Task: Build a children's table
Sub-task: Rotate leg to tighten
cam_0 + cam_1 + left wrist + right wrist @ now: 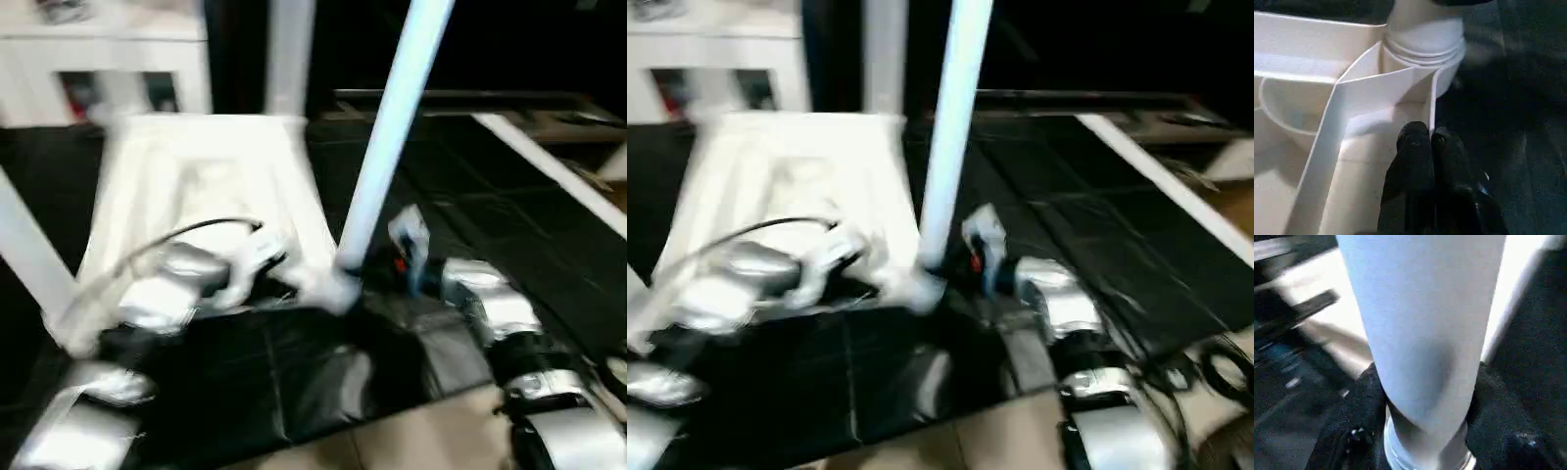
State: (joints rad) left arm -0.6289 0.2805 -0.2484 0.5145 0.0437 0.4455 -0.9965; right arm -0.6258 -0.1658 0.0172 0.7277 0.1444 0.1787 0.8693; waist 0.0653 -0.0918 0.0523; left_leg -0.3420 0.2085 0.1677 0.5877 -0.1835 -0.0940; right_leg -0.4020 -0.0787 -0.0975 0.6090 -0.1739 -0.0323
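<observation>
**A:** Table top (206, 186) is upside down on the black floor (490, 255). Right end effector (1422, 431) is clamped around the leg (392, 137) near its corner socket (1422, 36). That leg looks tilted, so it could cross-thread or pop out.

**B:** Yeah, and the left end effector (1430, 161) is clenched on the table top's outer rim. If it slips, I'd guess the top skids.

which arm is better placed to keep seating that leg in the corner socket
The right. Its fingers sit on either side of the leg just above the corner socket, so it can likely turn or press it home. The left gripper is shut, its fingers pinching the table top's outer rim, holding the top.
</observation>
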